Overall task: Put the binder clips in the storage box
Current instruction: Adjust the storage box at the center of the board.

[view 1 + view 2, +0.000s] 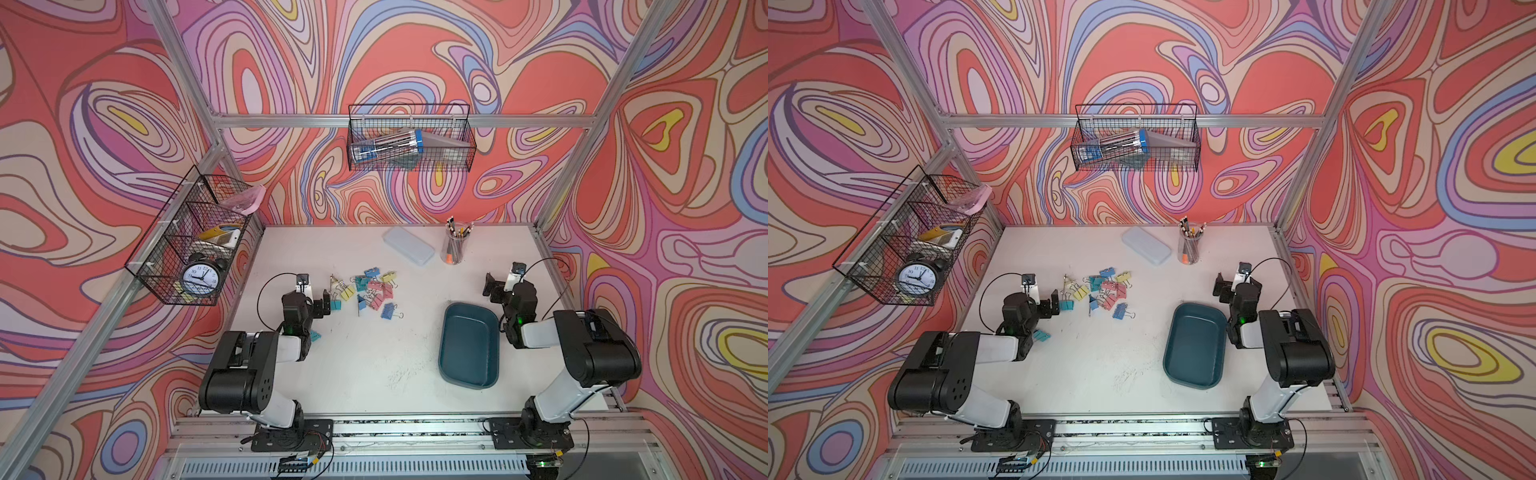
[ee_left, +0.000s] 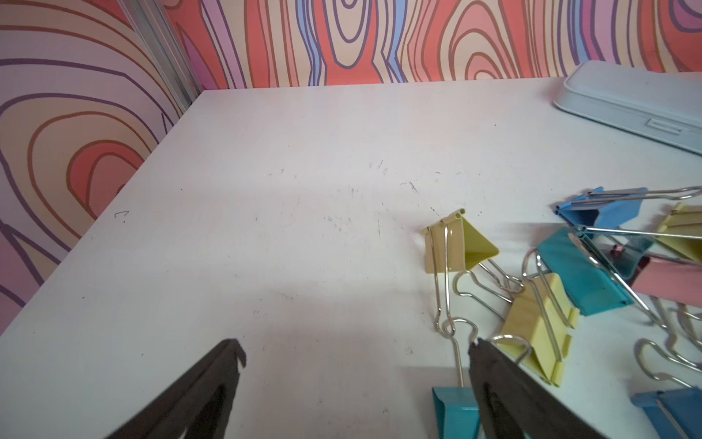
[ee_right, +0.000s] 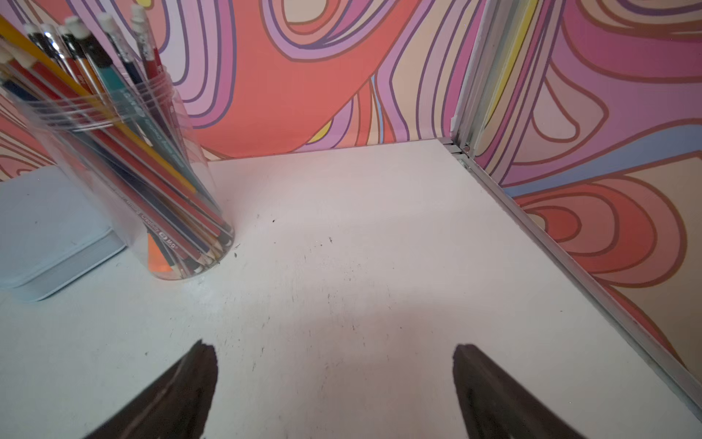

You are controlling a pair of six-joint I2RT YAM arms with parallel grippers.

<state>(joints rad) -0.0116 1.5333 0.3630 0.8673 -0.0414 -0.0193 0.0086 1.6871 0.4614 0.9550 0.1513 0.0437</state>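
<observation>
Straddling the body of the nearest teal clip, not its wires, would suit the open left pincer beside the binder clips heaped on the desk; the empty storage box waits near its right edge, by the open right pincer.

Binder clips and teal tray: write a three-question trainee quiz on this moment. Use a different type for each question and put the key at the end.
1. Fill in: the right gripper hangs over the bare white table with its jaws ____.
2. Which gripper is at the edge of the pile of pastel binder clips with silver wire handles?
A) left gripper
B) right gripper
C) neither
3. True or false: the shallow dark teal plastic storage box already holds some clips.

Key: 1 open; 2 A; 3 false.
</observation>
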